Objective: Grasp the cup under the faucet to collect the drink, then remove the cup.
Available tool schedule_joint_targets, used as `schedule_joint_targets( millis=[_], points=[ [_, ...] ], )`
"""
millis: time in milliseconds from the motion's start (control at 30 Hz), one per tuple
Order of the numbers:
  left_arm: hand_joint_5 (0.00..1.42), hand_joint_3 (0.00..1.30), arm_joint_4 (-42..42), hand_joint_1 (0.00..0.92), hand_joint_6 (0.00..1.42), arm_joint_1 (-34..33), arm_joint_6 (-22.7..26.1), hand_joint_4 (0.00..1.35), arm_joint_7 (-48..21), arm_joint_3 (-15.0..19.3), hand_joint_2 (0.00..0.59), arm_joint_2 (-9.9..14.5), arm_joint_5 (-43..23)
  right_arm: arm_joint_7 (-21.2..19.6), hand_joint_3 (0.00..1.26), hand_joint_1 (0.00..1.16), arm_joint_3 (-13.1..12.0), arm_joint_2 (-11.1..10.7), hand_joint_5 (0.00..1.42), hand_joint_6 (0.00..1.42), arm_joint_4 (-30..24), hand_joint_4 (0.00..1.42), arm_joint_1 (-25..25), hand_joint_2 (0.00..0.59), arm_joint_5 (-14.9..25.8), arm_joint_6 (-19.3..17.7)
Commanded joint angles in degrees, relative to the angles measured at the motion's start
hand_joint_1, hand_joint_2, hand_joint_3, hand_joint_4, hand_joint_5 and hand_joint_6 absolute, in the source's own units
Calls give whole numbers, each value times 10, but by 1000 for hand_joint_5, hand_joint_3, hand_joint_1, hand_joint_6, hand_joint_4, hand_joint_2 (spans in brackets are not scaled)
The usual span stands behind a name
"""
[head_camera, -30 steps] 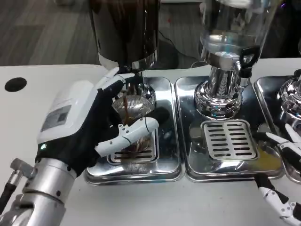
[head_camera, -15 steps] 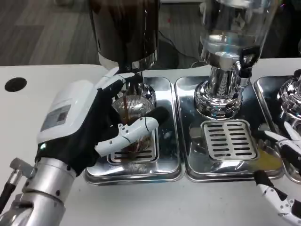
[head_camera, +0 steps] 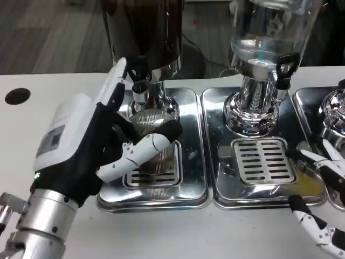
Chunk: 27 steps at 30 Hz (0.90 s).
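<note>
the left robot hand [head_camera: 89, 145] is open near the cup [head_camera: 153, 137] at centre-left of the frame, on the drip tray [head_camera: 188, 162] under the dark dispenser's faucet [head_camera: 139, 81]. the collecting step looks nearly over; next, i'd guess, comes drawing the cup out level. the cup is clear and ribbed, with brown drink inside. at lower right, the right robot hand [head_camera: 323, 199] is held open, fingers spread, above the counter [head_camera: 43, 86].

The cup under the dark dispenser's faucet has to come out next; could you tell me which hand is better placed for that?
The left hand: its fingers are open near the cup on the left drip tray. The right hand is held open by the table's right edge, beyond the clear dispenser.
</note>
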Motion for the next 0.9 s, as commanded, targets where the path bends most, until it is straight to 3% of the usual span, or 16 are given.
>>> schedule_joint_targets(
  millis=[33, 200, 433, 567, 700, 900],
  points=[
    [684, 0, 0, 0, 900, 9, -21, 0, 16, 17, 48, -7, -8, 4, 220, 572, 1, 0, 0, 0, -3, 0, -5, 394, 1, 6],
    [649, 0, -6, 0, 898, 18, -28, 0, 18, 25, 53, -11, 4, 5, 227, 572, 4, 0, 0, 0, -5, 0, -8, 394, 1, 8],
    [367, 69, -19, 0, 807, 35, -20, 21, 11, 24, 45, -3, 62, 5, 230, 571, 6, 1, 0, 0, -3, 0, -10, 391, 5, 8],
    [287, 126, -36, 0, 693, 47, -4, 69, -11, 25, 36, 10, 116, 7, 230, 571, 7, 1, 0, 0, -6, 0, -13, 389, 11, 10],
    [136, 167, -57, 0, 456, 68, 27, 53, -60, 25, 28, 22, 167, 10, 221, 511, 9, 0, 0, 0, -14, 0, -17, 352, 15, 10],
    [72, 127, -78, 0, 362, 107, 50, 1, -106, 20, 26, 25, 220, 30, 160, 434, 16, -12, 0, 0, -11, 0, -29, 319, 27, 7]
  ],
)
